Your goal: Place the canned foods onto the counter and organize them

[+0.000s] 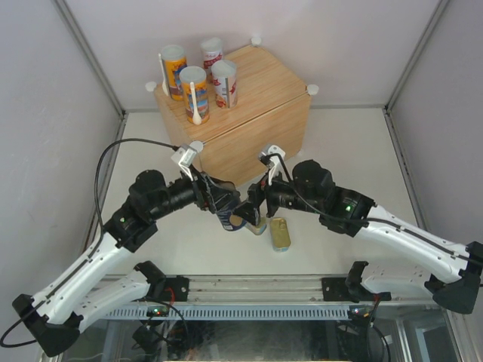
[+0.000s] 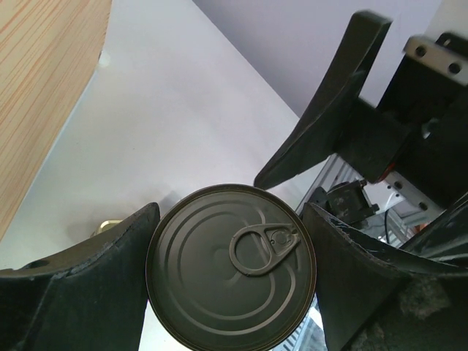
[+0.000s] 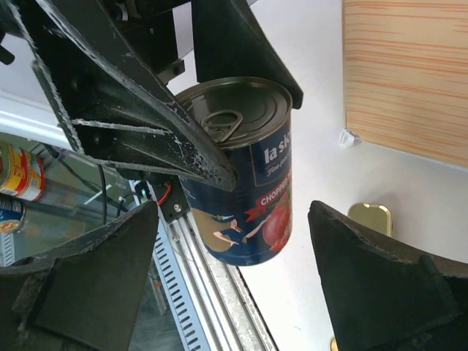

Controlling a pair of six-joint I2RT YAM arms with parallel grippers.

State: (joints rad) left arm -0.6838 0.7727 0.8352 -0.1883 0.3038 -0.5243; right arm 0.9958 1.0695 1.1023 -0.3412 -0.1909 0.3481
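Observation:
My left gripper (image 1: 223, 204) is shut on the dark-blue silver-topped can (image 1: 228, 217), fingers on both sides of its lid (image 2: 231, 267). The right wrist view shows the can (image 3: 252, 197) held upright off the table. My right gripper (image 1: 255, 205) is open and empty, just right of the can, jaws wide (image 3: 234, 292). Two flat gold-teal tins lie on the table: one (image 1: 281, 234) to the right, one (image 1: 253, 225) partly hidden under the grippers. Two orange-blue tubes (image 1: 174, 72) (image 1: 195, 93) and two white-red tubes (image 1: 212, 53) (image 1: 225, 83) stand on the counter (image 1: 256, 105).
The counter's wooden front wall (image 3: 402, 73) stands just beyond both grippers. Grey walls enclose the table on the left and right. A metal rail (image 1: 249, 290) runs along the near edge between the arm bases.

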